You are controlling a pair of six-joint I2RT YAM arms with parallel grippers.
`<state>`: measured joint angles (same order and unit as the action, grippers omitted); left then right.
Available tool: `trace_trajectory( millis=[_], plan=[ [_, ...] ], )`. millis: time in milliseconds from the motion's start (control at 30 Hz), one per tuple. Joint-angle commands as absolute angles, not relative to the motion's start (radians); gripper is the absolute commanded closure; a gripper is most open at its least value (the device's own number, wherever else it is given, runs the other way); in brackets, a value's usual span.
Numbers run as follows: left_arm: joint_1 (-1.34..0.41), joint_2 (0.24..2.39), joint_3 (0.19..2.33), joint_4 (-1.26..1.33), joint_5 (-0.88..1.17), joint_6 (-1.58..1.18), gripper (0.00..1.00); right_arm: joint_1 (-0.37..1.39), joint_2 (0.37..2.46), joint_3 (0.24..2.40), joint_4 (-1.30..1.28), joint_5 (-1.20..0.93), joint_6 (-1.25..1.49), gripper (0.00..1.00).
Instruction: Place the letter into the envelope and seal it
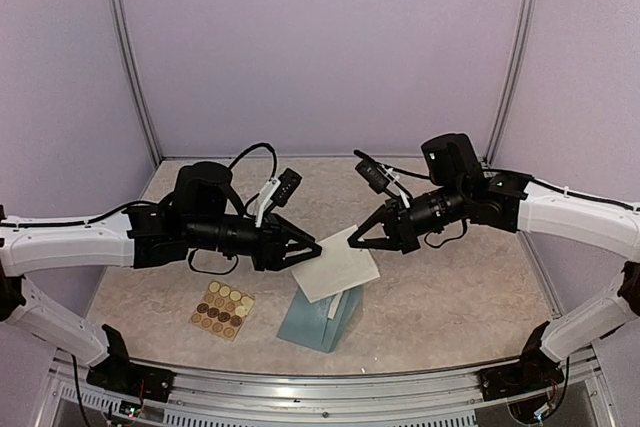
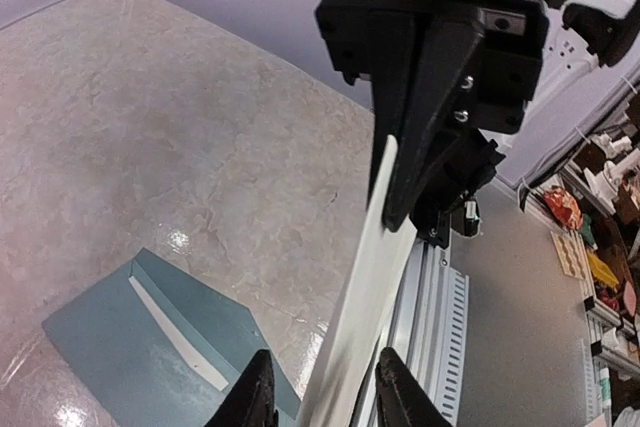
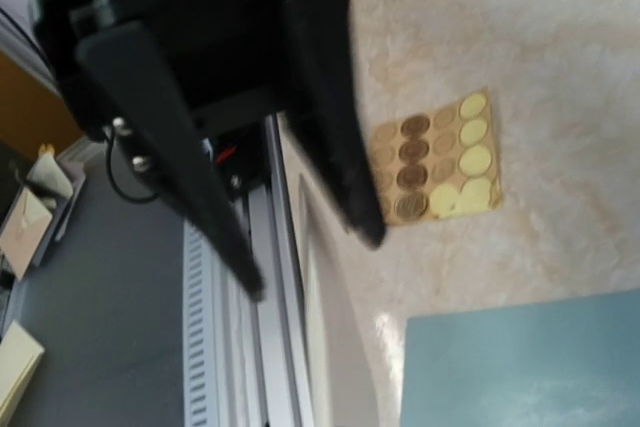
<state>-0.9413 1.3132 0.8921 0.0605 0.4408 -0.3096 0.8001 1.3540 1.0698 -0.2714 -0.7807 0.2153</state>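
Letter hides far edge of envelope.

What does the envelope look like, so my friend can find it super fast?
Start at the marbled table and go to its front edge, near the middle. The envelope lies there, partly under the cream letter and right of the tan sticker sheet. It is the only teal-blue thing.
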Motion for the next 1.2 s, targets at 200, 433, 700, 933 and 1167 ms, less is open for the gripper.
trace_trajectory(
  millis=[200,433,700,933,1167],
  plan=[
    [-0.976,1.353,0.916,0.010,0.507,-0.281,0.88,0.813,1.382,1.114,-0.340,-0.816,0.161,1.00],
    [-0.983,1.344,0.884,0.074,0.482,-0.312,1.00,0.813,1.353,1.102,-0.310,-0.716,0.193,0.55],
    [-0.981,1.211,0.719,0.465,0.258,-0.474,1.00,0.802,1.254,0.924,0.061,-0.477,0.479,0.06],
    [-0.982,1.184,0.632,0.758,0.184,-0.578,1.00,0.825,1.266,0.738,0.604,-0.504,0.763,0.05],
    [-0.987,1.196,0.618,0.786,0.214,-0.606,1.00,0.885,1.321,0.750,0.770,-0.543,0.788,0.24]
  ],
)
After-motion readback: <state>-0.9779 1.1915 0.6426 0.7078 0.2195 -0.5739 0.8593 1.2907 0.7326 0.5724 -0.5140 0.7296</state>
